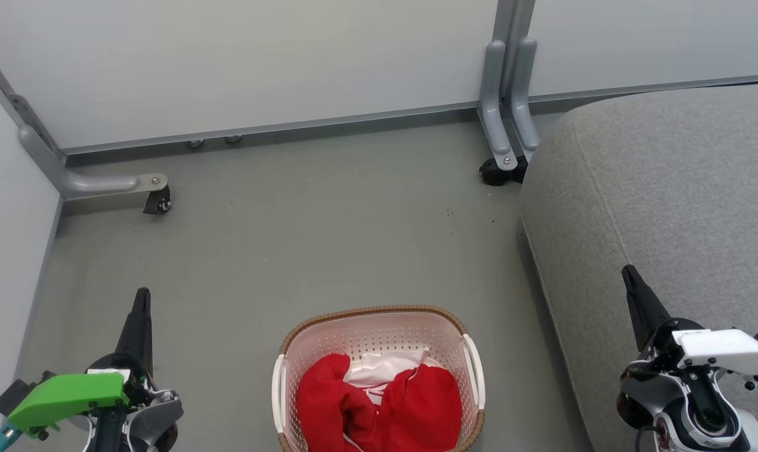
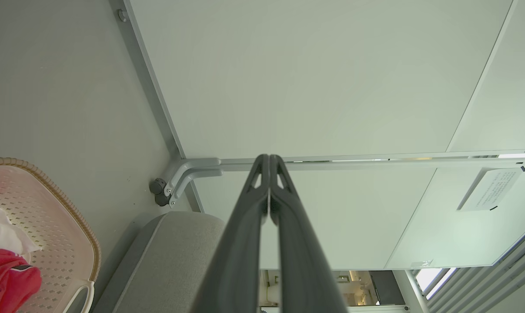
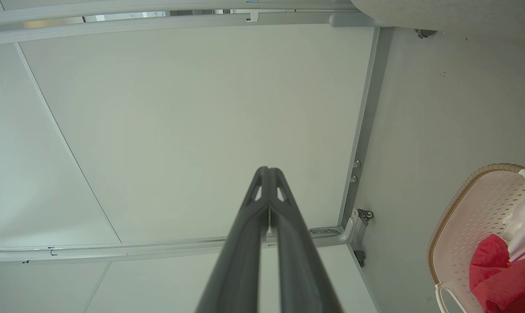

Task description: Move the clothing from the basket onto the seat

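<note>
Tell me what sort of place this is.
Probably a staged test bay, not a real home: pale partition panels on castor feet wall in a bare grey floor, with a grey couch and a laundry basket of red clothing.

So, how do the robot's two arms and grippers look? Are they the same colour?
Not quite the same. Both have two long dark grey fingers that taper to a point, with small triangular cut-outs near the tips. The left gripper carries a bright green cover; the right gripper carries a white cover. Both wrists are grey and black.
</note>
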Available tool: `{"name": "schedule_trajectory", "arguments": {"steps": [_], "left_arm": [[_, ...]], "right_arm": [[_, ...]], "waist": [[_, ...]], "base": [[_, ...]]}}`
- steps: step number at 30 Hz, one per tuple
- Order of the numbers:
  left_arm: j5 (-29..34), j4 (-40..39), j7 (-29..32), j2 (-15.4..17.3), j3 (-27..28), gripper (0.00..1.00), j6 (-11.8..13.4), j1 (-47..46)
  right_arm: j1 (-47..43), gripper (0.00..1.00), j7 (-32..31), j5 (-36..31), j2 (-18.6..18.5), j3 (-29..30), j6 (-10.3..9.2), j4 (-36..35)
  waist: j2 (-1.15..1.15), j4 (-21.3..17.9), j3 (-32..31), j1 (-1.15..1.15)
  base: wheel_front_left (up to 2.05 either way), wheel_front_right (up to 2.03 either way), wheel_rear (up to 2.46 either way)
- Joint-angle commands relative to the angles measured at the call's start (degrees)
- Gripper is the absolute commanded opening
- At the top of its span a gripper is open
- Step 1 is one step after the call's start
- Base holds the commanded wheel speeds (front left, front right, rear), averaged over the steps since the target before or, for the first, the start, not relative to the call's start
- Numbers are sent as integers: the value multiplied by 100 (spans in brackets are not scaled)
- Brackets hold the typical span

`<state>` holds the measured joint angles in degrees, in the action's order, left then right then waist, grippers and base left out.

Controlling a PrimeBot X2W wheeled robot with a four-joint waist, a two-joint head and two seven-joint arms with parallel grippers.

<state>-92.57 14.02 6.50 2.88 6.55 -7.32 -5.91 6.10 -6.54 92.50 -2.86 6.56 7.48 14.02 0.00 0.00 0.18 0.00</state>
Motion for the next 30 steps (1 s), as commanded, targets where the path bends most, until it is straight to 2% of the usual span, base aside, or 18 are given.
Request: {"name": "schedule_trajectory", "arguments": {"steps": [1, 15, 16, 20, 30], "left_arm": [[30, -4, 21, 3, 3, 0, -33, -71], [30, -4, 21, 3, 2, 0, -33, -71], [0, 2, -1, -1, 0, 100, 0, 0], [2, 173, -15, -39, -14, 100, 9, 131], [220, 28, -302, -33, -18, 100, 5, 242]], "right_arm": [[32, 0, -13, -18, -4, -2, 2, 9], [32, 0, -13, -18, -4, -2, 2, 9], [0, 100, 0, 0, 0, 0, 0, 1], [-142, 100, 13, -5, 47, -9, -1, 164], [-177, 100, 302, -320, 39, -2, -1, 140]], "waist": [[0, 0, 0, 0], [0, 0, 0, 0], [0, 0, 0, 0], [0, -1, 3, 0], [0, -22, -31, 0]], "base": [[0, 0, 0], [0, 0, 0], [0, 0, 0], [0, 0, 0], [0, 0, 0]]}}
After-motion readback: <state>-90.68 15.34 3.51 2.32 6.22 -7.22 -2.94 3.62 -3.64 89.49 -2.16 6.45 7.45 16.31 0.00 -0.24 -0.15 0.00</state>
